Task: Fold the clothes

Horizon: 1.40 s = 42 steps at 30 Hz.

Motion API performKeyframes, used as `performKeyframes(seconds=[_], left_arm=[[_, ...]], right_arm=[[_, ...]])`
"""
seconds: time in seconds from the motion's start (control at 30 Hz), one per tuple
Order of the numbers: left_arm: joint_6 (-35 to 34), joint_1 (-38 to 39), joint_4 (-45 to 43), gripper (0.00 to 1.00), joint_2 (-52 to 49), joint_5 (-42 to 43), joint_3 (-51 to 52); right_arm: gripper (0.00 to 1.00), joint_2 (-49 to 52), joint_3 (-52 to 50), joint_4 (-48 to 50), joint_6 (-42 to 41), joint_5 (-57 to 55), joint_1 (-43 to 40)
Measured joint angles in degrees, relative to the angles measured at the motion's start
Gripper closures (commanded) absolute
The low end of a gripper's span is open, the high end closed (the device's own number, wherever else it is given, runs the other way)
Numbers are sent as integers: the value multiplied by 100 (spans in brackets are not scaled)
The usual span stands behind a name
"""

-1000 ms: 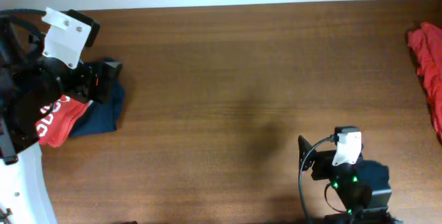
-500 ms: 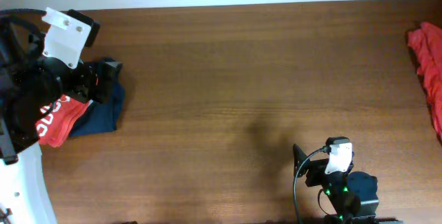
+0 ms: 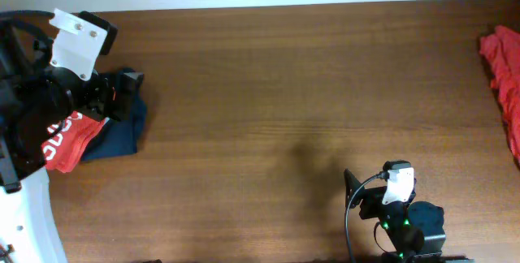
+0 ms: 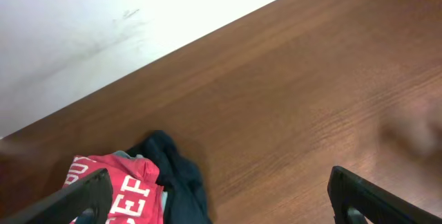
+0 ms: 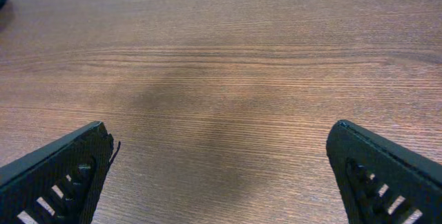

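Bright, even light; soft diffuse shadow on the table point(image 5: 200, 120); washed-out glare on the white wall point(image 4: 103, 16).

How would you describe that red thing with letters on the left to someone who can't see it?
On the wooden table, look at the left end, under the left arm. There the red shirt lies against a navy garment. Its white block letters set it apart from the plain red cloth at the far right edge.
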State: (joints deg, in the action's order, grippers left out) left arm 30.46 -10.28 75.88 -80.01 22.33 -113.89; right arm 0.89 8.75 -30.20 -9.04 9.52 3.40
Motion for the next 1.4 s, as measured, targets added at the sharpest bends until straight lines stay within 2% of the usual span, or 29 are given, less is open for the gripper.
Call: performKeyframes(seconds=[0.37,0.5,0.6,0.73,0.93,1.07,1.17,1.27,1.4], left_arm=[[2,0,76,1,2,-15,0],[22,79,363,1,83,-400,0],[63,413,769,1,398,-638,22],[37,776,501,1,1073,-942,310],[-426,953,-839,1,2614,-1617,2028],[-664,953,-2643,1,3840,-1899,4312],[-876,953,-3641,1,4642,-1982,6015],[-1040,953,-4299,1,5176,-1987,6996],[-1196,953,-4566,1,6004,-1976,8207]], right_arm=[[1,0,0,2,-2,0,0],[2,0,0,2,2,0,0],[2,-2,0,4,-2,2,0],[1,-2,0,7,0,2,0],[1,-9,-4,9,-4,0,0],[2,-15,-11,26,-2,2,0],[1,-20,-11,31,-2,2,0],[1,-20,-11,26,0,2,0],[1,-22,-11,28,-2,2,0]])
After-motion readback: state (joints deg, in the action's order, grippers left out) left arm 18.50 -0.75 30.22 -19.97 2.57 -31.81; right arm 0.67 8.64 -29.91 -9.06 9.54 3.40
